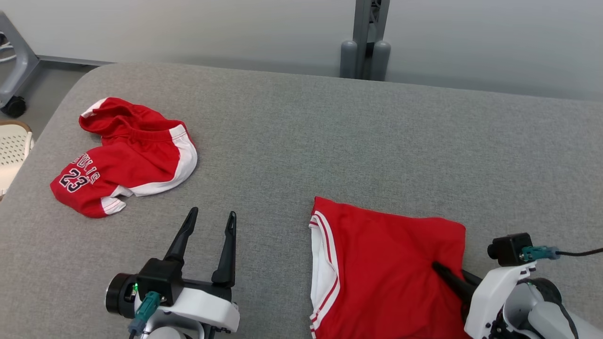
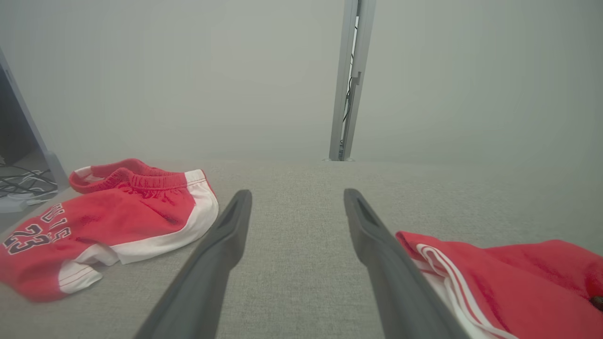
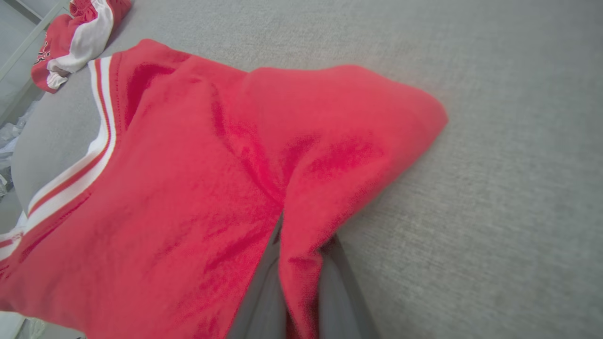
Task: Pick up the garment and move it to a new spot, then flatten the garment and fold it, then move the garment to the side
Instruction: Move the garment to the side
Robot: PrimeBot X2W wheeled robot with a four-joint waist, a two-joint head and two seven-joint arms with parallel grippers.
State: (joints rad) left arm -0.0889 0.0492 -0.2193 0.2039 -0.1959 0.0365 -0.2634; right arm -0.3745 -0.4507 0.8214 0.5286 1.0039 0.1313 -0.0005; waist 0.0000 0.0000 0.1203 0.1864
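At the far left edge of the head view, beyond the bench point(image 1: 330, 132), we noted a perforated cream basket point(image 1: 12, 150).

On the left portion of the grey fabric-covered bench lay a pair of red shorts point(image 1: 125, 157), crumpled, with white side panels and the number 23 printed in dark figures. In the left wrist view the elastic waistband of the shorts faced away from the camera.

The left hand point(image 1: 212, 213) was positioned to the right of the shorts, above bare bench surface. Its two dark fingers stood spread wide apart and gripped nothing. We observed no contact between this hand and either piece of clothing.

A grey post point(image 1: 365, 42) stood behind the far edge of the bench, roughly at centre.

The red jersey point(image 1: 391, 263) lay on the near right portion of the bench, well apart from the shorts. White-and-red striped trim ran along its left edge. Most of the jersey rested on the bench, and its right side was drawn up into a raised ridge.

The right hand point(image 1: 435, 266) met the jersey at that ridge. In the right wrist view, its fingers point(image 3: 261, 306) were closed together, with a fold of the red fabric pinched between them.
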